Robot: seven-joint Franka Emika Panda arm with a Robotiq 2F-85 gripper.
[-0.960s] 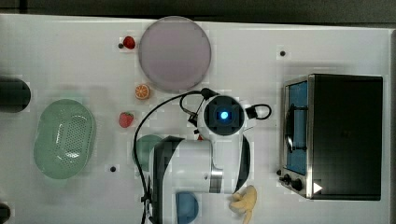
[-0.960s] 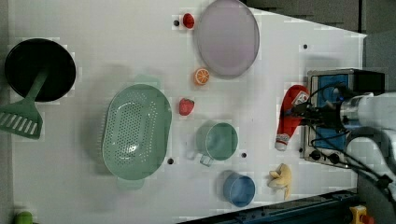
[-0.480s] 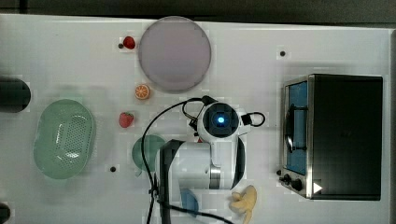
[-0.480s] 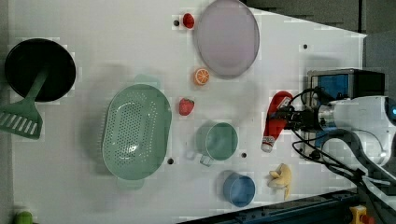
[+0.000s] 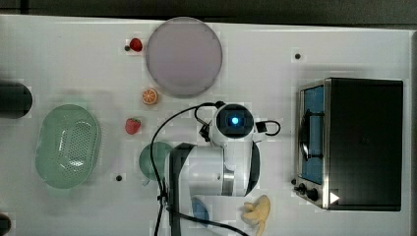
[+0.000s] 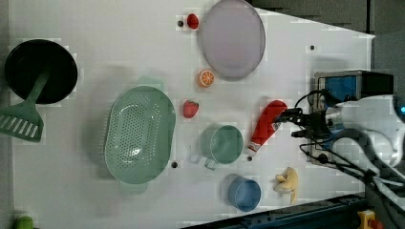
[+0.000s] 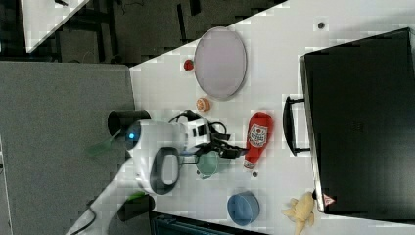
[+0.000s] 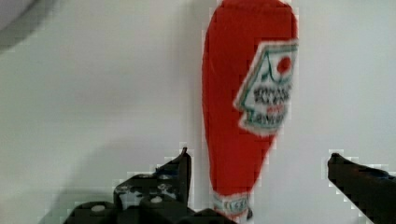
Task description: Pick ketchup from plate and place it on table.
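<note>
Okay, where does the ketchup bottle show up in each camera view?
Top view: hidden under the arm.
Left view: ketchup bottle lies right of the green cup.
Right view: lying right of the cup, left of the black oven.
Wrist view: between the end effector's fingers.
Shared landmark: the green cup.

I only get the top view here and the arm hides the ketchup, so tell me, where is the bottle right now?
Observer: In the left view the ketchup lies on the table, between the green cup and the oven, off the plate.
Operator: Is the gripper holding it?
Observer: No. In the wrist view the gripper is open, its fingers apart from the ketchup on both sides.
Operator: Which way does the cap point?
Observer: Toward the right view's bottom, away from the plate.
</note>
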